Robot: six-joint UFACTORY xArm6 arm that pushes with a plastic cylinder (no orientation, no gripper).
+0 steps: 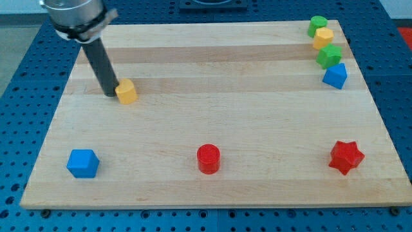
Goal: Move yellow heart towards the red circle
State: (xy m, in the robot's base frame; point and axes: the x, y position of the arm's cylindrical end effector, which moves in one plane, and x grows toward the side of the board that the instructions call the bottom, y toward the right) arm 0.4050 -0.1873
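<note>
The yellow heart (127, 92) lies on the wooden board at the view's upper left. The red circle (208, 158) stands near the view's bottom edge, about the middle, well down and to the right of the heart. My tip (110, 95) sits on the board just left of the yellow heart, touching or almost touching its left side. The dark rod rises from it up and to the left.
A blue cube (83, 163) lies at the bottom left and a red star (346, 156) at the bottom right. At the top right stand a green block (317, 26), a yellow block (323, 38), a second green block (329, 57) and a blue block (335, 76).
</note>
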